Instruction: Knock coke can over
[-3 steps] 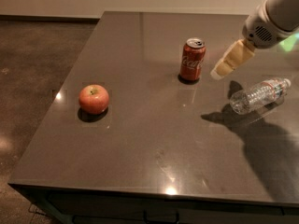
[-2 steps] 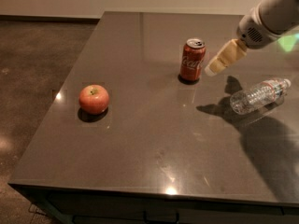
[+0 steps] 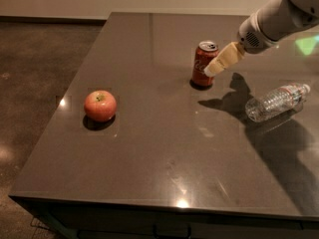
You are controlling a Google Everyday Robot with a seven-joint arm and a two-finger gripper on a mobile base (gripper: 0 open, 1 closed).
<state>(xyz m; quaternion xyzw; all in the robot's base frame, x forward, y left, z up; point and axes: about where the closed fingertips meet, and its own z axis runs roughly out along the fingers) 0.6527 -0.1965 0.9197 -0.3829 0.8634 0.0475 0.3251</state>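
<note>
The coke can [image 3: 203,63], red with white script and a silver top, stands upright near the middle of the dark table [image 3: 159,153]. My gripper [image 3: 215,65] comes in from the upper right on a grey-white arm. Its cream-coloured tip is in front of the can, higher than mid-height, not touching it.
A red apple [image 3: 100,105] sits on the left part of the table. A clear plastic bottle [image 3: 275,101] lies on its side at the right. The table's left and front edges drop to a brown floor [image 3: 35,83].
My gripper has moved left and slightly down, from a gap to the right of the can to in front of it. The can still stands upright in the same place.
</note>
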